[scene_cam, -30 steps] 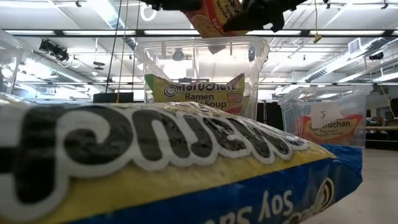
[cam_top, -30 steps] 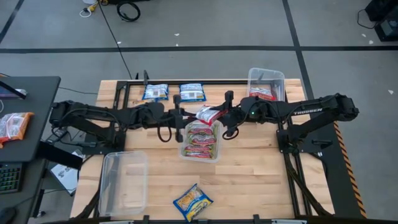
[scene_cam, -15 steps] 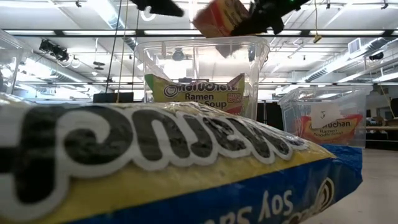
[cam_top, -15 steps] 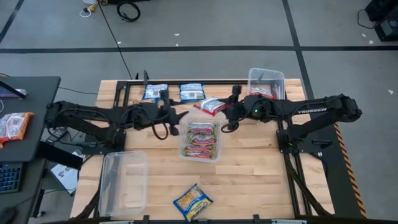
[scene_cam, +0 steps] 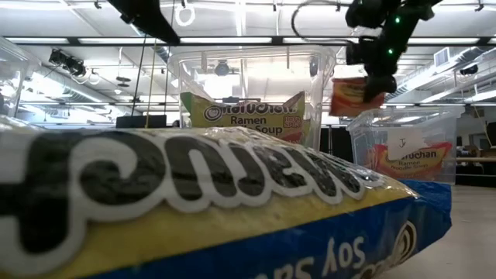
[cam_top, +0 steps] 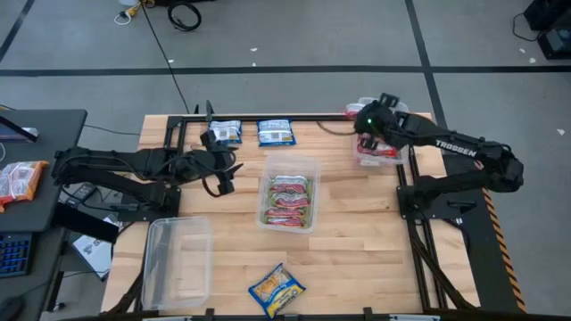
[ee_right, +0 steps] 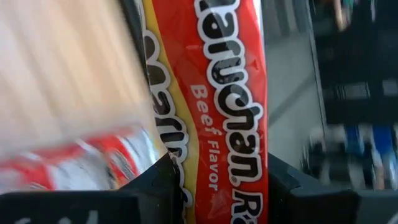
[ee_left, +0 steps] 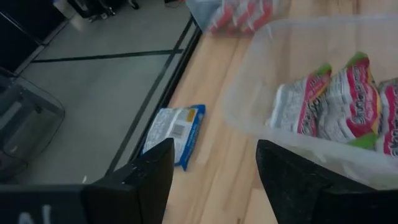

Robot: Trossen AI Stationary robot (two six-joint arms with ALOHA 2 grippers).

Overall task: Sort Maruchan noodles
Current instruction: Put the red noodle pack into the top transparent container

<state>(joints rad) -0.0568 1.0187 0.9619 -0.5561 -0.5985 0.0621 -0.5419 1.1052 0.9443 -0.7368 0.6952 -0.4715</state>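
Across the pale wooden table, silvery green-pink packets fill the clear middle tub, the right pincer clamps a red-and-white beef packet above the far-right tub, the left pincer gapes empty, and blue-yellow packets lie unsorted.

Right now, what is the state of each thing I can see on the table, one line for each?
Left end effector: open, empty.
Right end effector: shut on red packet, above the far right tub.
Middle tub: holds green-pink packets.
Near left tub: appears empty.
Two blue packets: flat at the far edge.
Yellow packet: flat at the near edge.
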